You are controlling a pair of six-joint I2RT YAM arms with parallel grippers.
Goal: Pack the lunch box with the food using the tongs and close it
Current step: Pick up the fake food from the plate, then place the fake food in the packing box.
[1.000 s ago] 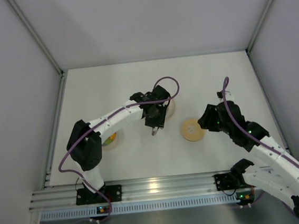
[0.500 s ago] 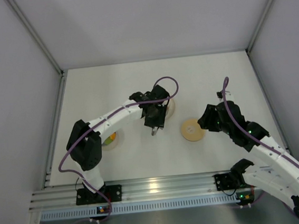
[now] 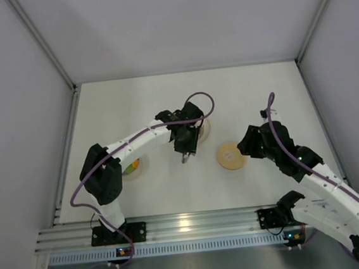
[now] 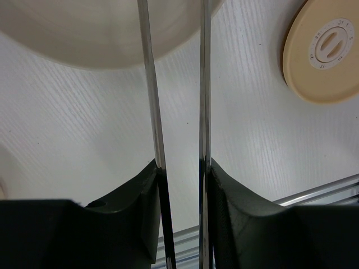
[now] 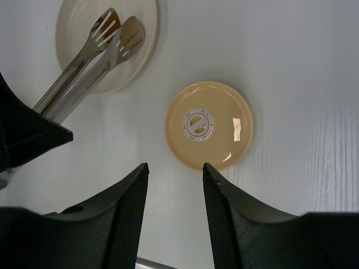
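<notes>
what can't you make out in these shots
- tongs tips: cut off by the top edge in the left wrist view; the right wrist view shows orange at them, but whether it is gripped food is unclear
- round container: top view, mostly hidden under the left arm, contents too small to tell

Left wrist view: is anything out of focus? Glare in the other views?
Left wrist: the tongs read as mirror-like strips with dark streaks, the plate behind them looks soft, the lid is fairly sharp. Right wrist: a small bright highlight sits on the lid, and the rest is evenly lit and crisp. Top external: there is a glare patch on the aluminium rail, and shadows are soft.
</notes>
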